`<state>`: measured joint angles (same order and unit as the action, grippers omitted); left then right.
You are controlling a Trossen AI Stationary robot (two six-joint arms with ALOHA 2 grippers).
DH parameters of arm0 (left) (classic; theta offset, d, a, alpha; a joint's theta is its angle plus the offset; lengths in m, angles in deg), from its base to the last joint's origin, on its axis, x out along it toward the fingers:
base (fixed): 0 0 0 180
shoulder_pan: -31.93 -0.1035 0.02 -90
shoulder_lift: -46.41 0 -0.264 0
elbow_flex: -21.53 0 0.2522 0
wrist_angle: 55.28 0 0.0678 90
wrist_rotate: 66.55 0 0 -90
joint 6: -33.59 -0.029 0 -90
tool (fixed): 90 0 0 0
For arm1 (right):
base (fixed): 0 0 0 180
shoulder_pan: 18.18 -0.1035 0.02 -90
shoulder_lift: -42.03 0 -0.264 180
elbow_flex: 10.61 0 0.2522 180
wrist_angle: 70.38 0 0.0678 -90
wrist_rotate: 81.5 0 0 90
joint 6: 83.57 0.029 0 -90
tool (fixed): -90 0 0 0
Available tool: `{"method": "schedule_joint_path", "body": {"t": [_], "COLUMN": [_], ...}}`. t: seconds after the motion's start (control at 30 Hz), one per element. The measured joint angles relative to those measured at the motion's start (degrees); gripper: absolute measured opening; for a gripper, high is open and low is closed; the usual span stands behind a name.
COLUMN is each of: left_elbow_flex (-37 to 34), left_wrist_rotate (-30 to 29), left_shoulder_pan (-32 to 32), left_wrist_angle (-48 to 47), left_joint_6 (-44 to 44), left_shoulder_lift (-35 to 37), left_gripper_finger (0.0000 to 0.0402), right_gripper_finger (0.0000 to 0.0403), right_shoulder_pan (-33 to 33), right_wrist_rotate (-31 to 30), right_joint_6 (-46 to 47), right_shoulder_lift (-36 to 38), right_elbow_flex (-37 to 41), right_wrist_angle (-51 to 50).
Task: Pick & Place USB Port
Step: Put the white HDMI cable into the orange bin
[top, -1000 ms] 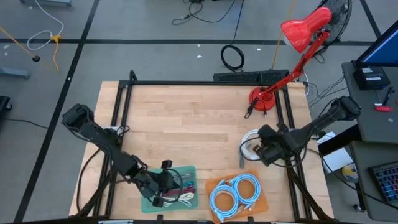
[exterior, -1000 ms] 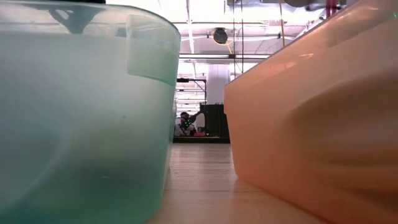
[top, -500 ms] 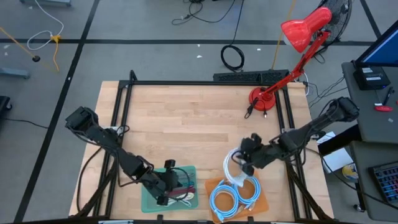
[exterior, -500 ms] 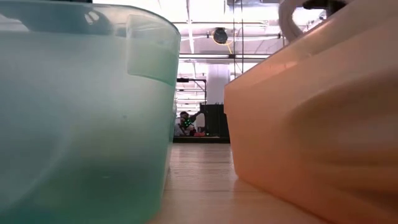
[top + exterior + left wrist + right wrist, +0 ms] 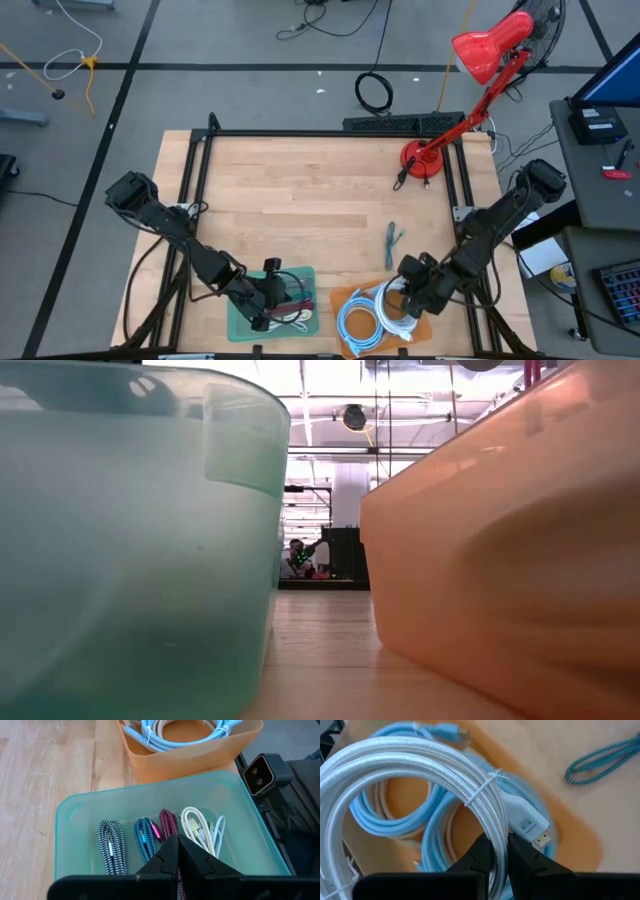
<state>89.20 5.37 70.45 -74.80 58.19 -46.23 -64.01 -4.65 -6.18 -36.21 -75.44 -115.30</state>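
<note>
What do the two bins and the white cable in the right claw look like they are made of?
Teal bin: probably translucent plastic; light passes through its smooth wall. Orange bin: similar plastic, semi-matte, rounded moulded rim. White cable pinched in the right claw: looks like a braided fabric jacket, its woven texture visible, bound by a thin white tie.

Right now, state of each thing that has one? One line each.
Right hand: shut on the white cable coil, above the orange bin.
White cable coil: tied, held, not yet released.
Orange bin: holds light-blue coiled cables.
Left hand: shut, holding nothing, over the teal bin.
Teal bin: holds several bundled cables.
Teal braided cable: loose on the table, outside both bins.
Red desk lamp: upright at the table's far edge.
</note>
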Motion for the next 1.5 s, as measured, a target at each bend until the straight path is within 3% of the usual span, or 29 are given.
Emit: {"method": "schedule_joint_path", "body": {"t": [0.2,0.53,0.9,1.03,1.5], "left_elbow_flex": [0.0,0.0,0.0,0.02,0.02], "left_wrist_rotate": [0.0,0.02,0.04,0.08,0.17], "left_shoulder_pan": [0.0,0.02,0.02,0.02,0.02], "left_wrist_angle": [0.0,-0.02,-0.02,-0.02,-0.02], "left_joint_6": [0.04,-0.02,-0.28,-0.26,-0.33], "left_shoulder_lift": [0.0,0.0,0.0,0.02,0.02], "left_gripper_finger": [0.0007,0.0007,0.0007,0.0007,0.0007], "right_gripper_finger": [0.0028,0.0028,0.0028,0.0053,0.0073], "right_shoulder_pan": [-0.41,2.04,2.0,1.99,2.24], "right_wrist_rotate": [0.04,6.79,10.15,10.68,8.62], "right_joint_6": [1.1,2.09,3.17,3.2,0.57], "right_shoulder_lift": [-3.26,-6.99,-5.23,-4.68,0.17], "right_elbow_flex": [-0.09,-0.35,-0.12,-0.04,0.02], "right_wrist_angle": [0.28,-3.29,-4.68,-4.61,-3.54]}}
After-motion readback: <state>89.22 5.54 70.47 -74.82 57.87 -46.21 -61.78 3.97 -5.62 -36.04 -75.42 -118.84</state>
